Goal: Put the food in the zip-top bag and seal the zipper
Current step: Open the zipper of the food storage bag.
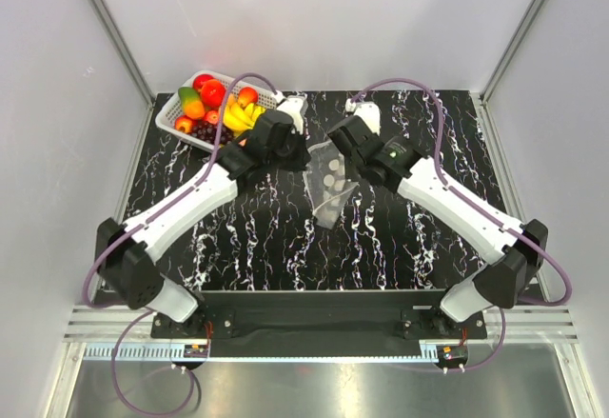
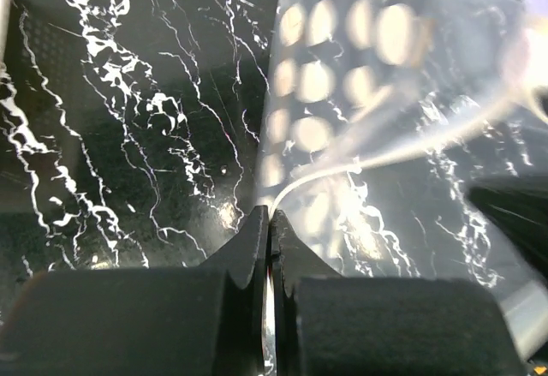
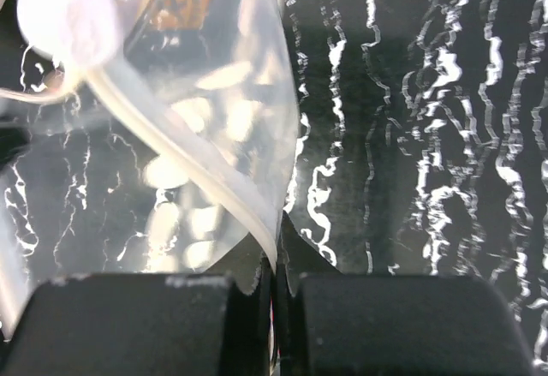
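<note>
The clear zip-top bag (image 1: 330,186) with white dots is held up over the middle of the table between my two grippers. My left gripper (image 1: 306,154) is shut on one end of its mouth edge, and my right gripper (image 1: 348,155) is shut on the other end. In the left wrist view the jaws (image 2: 271,218) pinch the bag (image 2: 360,76) where the zipper strip (image 2: 377,158) runs in. In the right wrist view the jaws (image 3: 276,261) pinch the zipper strip (image 3: 188,153) of the bag (image 3: 214,93). The food (image 1: 213,94) lies in the white basket.
The white lattice basket (image 1: 169,119) stands at the table's back left corner, close behind my left arm. The black marbled tabletop (image 1: 285,237) lies under the bag. White walls and metal posts enclose the table.
</note>
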`<action>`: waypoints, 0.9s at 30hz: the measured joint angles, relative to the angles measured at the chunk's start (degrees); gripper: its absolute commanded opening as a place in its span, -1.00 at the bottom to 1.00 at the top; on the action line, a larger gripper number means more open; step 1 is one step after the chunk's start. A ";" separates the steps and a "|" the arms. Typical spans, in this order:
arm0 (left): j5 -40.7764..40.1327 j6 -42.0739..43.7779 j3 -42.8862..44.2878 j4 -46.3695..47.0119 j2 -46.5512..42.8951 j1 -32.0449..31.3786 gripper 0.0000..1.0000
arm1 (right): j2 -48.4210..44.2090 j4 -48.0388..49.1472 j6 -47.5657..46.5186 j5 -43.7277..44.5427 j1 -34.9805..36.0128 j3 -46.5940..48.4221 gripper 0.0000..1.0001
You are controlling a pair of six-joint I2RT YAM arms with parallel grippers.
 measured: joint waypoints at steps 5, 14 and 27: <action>1.75 -0.02 1.29 -0.20 4.81 0.39 -0.99 | 2.36 -6.05 -0.26 0.92 -0.04 6.45 -1.00; 6.03 -0.07 2.45 1.62 8.48 4.90 -0.83 | 5.66 -6.47 -5.79 -5.70 -5.84 7.76 -1.00; 13.40 -6.12 10.21 8.28 22.71 4.20 -0.98 | 17.97 -13.77 -13.92 -4.04 -11.10 21.53 -1.00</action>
